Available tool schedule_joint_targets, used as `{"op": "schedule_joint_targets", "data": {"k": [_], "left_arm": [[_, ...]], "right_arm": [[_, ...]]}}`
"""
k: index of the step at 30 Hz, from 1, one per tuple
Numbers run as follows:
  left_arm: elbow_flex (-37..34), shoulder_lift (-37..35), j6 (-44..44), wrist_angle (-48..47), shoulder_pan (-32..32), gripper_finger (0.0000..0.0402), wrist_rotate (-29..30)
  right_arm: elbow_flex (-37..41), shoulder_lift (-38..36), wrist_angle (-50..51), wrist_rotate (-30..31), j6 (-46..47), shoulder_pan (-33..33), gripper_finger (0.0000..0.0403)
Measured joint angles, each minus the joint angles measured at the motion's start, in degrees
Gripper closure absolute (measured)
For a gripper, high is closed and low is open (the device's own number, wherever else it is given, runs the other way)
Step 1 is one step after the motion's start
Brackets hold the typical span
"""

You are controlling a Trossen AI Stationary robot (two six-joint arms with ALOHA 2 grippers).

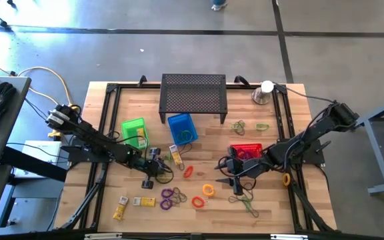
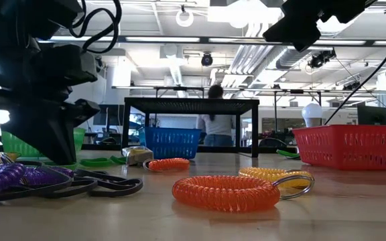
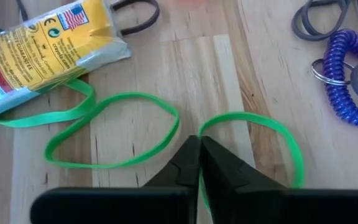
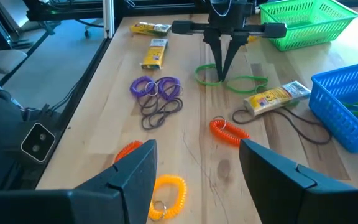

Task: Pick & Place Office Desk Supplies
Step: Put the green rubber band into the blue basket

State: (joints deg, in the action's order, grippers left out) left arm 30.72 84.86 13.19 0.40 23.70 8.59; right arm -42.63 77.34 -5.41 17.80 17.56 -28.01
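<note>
Mostly, the sorting is unfinished; at about eight o'clock on the table (image 1: 112,220) yellow packets (image 1: 119,212) and purple coils (image 1: 170,198) lie loose; the left gripper (image 3: 199,144), jaws together, pinches a green band (image 3: 114,130) near centre; the green basket (image 1: 134,131) and blue basket (image 1: 182,128) hold a few things; at four o'clock the right gripper (image 4: 194,163) hangs, jaws apart, empty, beside the red basket (image 1: 246,151).

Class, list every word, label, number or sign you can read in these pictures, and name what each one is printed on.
"GUARANTEE": on the yellow packet in the left wrist view, seemingly; blurred, so uncertain.
A small flag sign and round symbols stand on the same packet; the rest of its print is too small to read.
Other yellow packets: print too blurred to read.
Nothing else carries readable text.
</note>
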Motion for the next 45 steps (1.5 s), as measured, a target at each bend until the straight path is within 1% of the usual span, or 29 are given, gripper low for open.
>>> {"op": "schedule_joint_targets", "data": {"k": [4, 7, 10, 13, 14, 18, 21, 23, 25, 27, 30, 32, 36, 39, 41, 43, 45], "left_arm": [[0.02, -1.82, -2.28, -0.91, 0.32, 0.0400, 0.70], [0.88, -4.75, -4.79, -2.25, 0.99, 0.0400, 3.03], [3.64, -7.76, -8.53, -1.87, 1.44, 0.0400, 6.11], [8.38, -9.98, -14.83, -1.27, 1.15, 0.0401, 7.77], [9.91, -10.52, -17.24, -1.07, 0.91, 0.0401, 9.24], [13.70, -10.99, -25.93, -1.31, -2.49, 0.0401, 16.77], [14.61, -10.99, -29.64, -1.24, -7.71, 0.0401, 18.34], [14.64, -10.99, -31.44, -1.22, -12.12, 0.0401, 17.87], [14.64, -10.99, -31.65, -1.18, -16.74, 0.0401, 16.09], [14.64, -10.99, -30.40, -1.05, -21.31, 0.0401, 11.43], [14.64, -10.28, -28.14, -0.68, -27.39, 0.0401, 1.83], [14.64, -9.18, -26.90, -0.99, -30.54, 0.0401, -1.14], [14.64, -6.45, -24.99, -0.56, -33.91, 0.0401, -1.42], [14.64, -4.35, -24.84, -0.60, -34.62, 0.0401, -3.47], [14.64, -3.18, -26.02, -0.51, -34.82, 0.0401, -3.77], [14.64, -2.16, -27.36, -0.52, -34.84, 0.0400, -3.11], [14.64, -1.32, -27.52, -0.22, -34.74, 0.0394, -0.88]], "right_arm": [[0.00, 0.00, -0.01, 0.00, -0.02, 0.00, 0.0186], [0.00, 0.00, -0.02, 0.00, -0.02, 0.00, 0.0186], [0.00, 0.00, 0.00, 0.00, -0.40, 0.00, 0.0186], [0.00, -0.02, -0.02, 0.01, -0.85, 0.00, 0.0186], [0.00, -0.02, -0.02, 0.01, -0.87, 0.00, 0.0186], [0.00, -0.02, -0.13, 0.02, -0.90, 0.00, 0.0186], [0.00, -0.02, -0.15, 0.02, -0.92, 0.00, 0.0186], [0.00, -0.02, -0.15, 0.02, -1.10, 0.00, 0.0186], [0.00, -0.02, -0.15, 0.02, -1.29, 0.00, 0.0186], [0.00, -0.02, -0.15, 0.02, -1.32, 0.00, 0.0186], [0.00, -0.02, 0.00, 0.02, -1.39, 0.00, 0.0186], [0.00, -0.02, 0.02, 0.04, -2.24, 0.00, 0.0186], [0.00, -0.04, 0.20, 0.02, -2.67, 0.00, 0.0186], [0.00, -0.04, 0.25, 0.02, -2.67, 0.00, 0.0186], [0.00, -0.04, 0.28, 0.02, -2.67, 0.00, 0.0186], [0.00, -0.04, 0.24, 0.02, -2.67, 0.00, 0.0186], [0.00, -0.04, 0.22, 0.02, -2.58, 0.00, 0.0186]]}}
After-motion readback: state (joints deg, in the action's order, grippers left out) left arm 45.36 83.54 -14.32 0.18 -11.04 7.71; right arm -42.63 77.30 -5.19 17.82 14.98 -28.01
